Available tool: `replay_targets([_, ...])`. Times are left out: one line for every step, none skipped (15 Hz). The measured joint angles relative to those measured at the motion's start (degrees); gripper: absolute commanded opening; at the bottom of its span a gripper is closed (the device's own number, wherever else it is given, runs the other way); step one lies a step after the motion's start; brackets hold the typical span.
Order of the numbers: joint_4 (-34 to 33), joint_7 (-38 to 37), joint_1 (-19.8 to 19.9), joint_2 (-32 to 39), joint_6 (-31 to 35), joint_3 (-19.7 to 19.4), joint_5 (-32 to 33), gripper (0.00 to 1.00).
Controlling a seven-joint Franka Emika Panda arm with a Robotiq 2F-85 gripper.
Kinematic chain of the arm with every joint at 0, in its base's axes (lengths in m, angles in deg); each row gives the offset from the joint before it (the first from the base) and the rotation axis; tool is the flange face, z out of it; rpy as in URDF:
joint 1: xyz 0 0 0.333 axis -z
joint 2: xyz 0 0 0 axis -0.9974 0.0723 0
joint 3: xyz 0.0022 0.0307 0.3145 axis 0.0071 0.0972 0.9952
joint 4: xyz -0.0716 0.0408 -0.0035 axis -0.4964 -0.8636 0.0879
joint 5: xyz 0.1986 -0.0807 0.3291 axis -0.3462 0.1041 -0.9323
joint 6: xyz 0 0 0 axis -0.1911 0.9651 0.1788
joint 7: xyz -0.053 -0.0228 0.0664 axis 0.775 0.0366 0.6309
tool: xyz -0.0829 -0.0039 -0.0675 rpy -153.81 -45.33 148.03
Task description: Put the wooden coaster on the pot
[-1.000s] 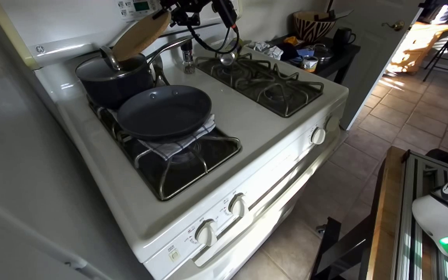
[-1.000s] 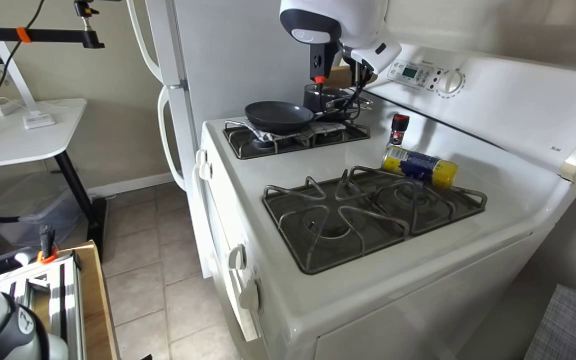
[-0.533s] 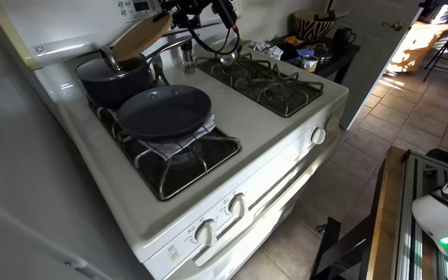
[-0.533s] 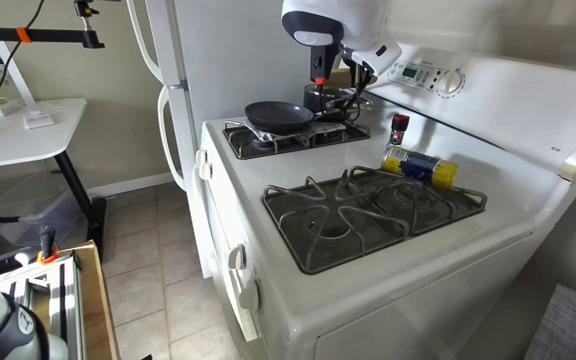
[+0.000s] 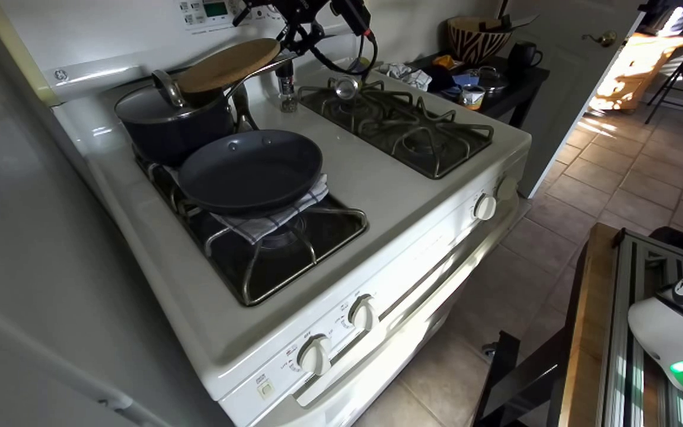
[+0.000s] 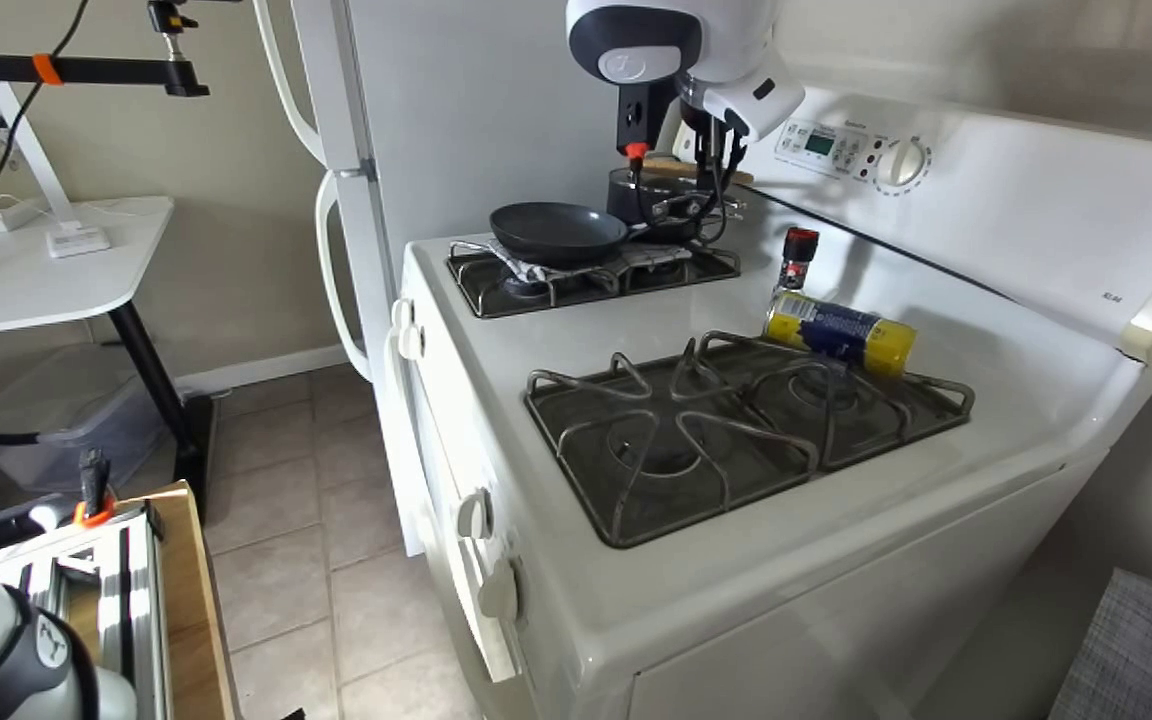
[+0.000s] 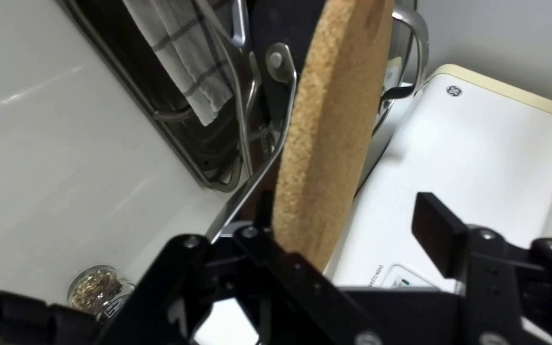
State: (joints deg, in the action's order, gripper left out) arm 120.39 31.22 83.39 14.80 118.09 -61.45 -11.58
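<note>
The wooden coaster (image 5: 229,64) lies tilted over the pot (image 5: 178,133), which has a glass lid (image 5: 143,107) on it. The coaster's left end is by the lid's metal handle (image 5: 166,89); its right end sticks out above the pot's long handle. Whether it touches that handle I cannot tell. In the wrist view my gripper (image 7: 345,211) has its jaws wide apart. The coaster's cork edge stands between them, close to the left finger, which it partly hides. A broad gap separates the coaster from the right finger (image 7: 436,235).
A dark frying pan (image 5: 252,172) sits on a folded checked cloth (image 5: 318,190) in front of the pot. Near the stove's back panel (image 6: 986,190) stand a spice grinder (image 6: 796,260) and a lying yellow-blue can (image 6: 841,335). Raised burner grates (image 6: 696,430) cover the other side.
My gripper has opened and let go of the coaster, which has dropped from a steep tilt to a flatter one. The hand has shifted slightly away from it.
</note>
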Motion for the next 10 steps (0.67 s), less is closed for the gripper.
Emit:
replay_targets([0.15, -0.93, 0.0, -0.13, 0.0, -0.15, 1.3, 1.0])
replay_targets([0.19, -1.97, 0.0, -0.21, 0.0, -0.31, 2.54, 1.0])
replay_targets([0.19, -2.94, 0.01, -0.3, 0.0, -0.47, 3.67, 1.0])
replay_targets([0.19, -3.9, 0.02, -0.39, 0.0, -0.62, 4.75, 1.0])
replay_targets([0.19, -4.83, 0.02, -0.48, 0.0, -0.77, 5.66, 1.0])
replay_targets([0.19, -5.62, 0.04, -0.59, 0.0, -0.88, 6.43, 1.0])
replay_targets([0.19, -6.51, 0.04, -0.71, 0.0, -1.01, 7.33, 1.0])
replay_targets([0.18, -7.33, 0.04, -0.87, 0.0, -1.12, 8.14, 1.0])
replay_targets([0.17, -8.26, 0.05, -1.1, 0.0, -1.28, 9.0, 1.0])
replay_targets([0.16, -9.22, 0.08, -1.38, 0.0, -1.47, 9.88, 1.0])
